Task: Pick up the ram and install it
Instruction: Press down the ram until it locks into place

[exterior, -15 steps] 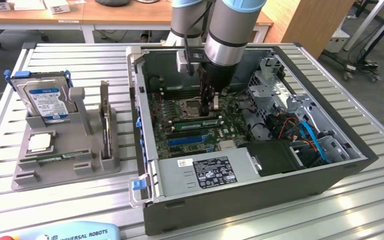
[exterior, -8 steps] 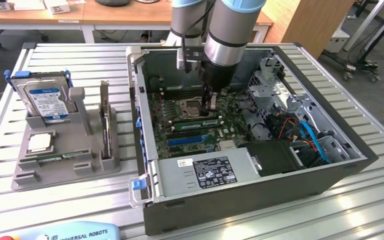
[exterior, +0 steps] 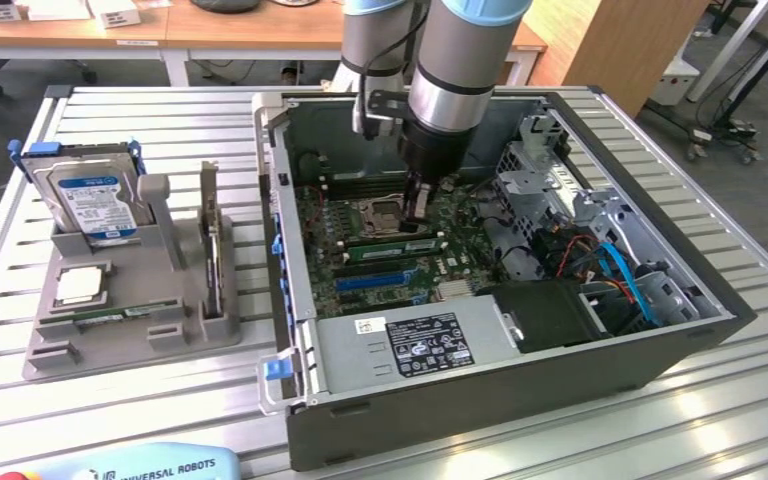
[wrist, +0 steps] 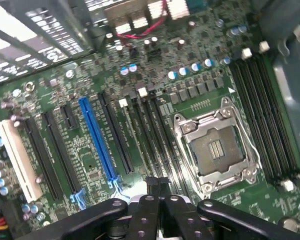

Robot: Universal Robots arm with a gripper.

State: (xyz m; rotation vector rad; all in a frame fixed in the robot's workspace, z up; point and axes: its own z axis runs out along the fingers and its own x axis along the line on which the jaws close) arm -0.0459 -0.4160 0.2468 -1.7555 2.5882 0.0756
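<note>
In the exterior view my gripper reaches down inside the open computer case, just to the right of the processor socket. A long green ram stands edge-up in a memory slot in front of that socket, just below the fingertips. The wrist view shows my black fingers pressed together, shut, with their tips on the dark memory slots beside the empty socket. No stick shows between the fingers. I cannot tell whether the tips touch the ram.
A grey holder to the exterior view's left of the case carries a blue-labelled hard drive, a square silver processor and a thin green strip. Drive cage, cables and power supply crowd the case.
</note>
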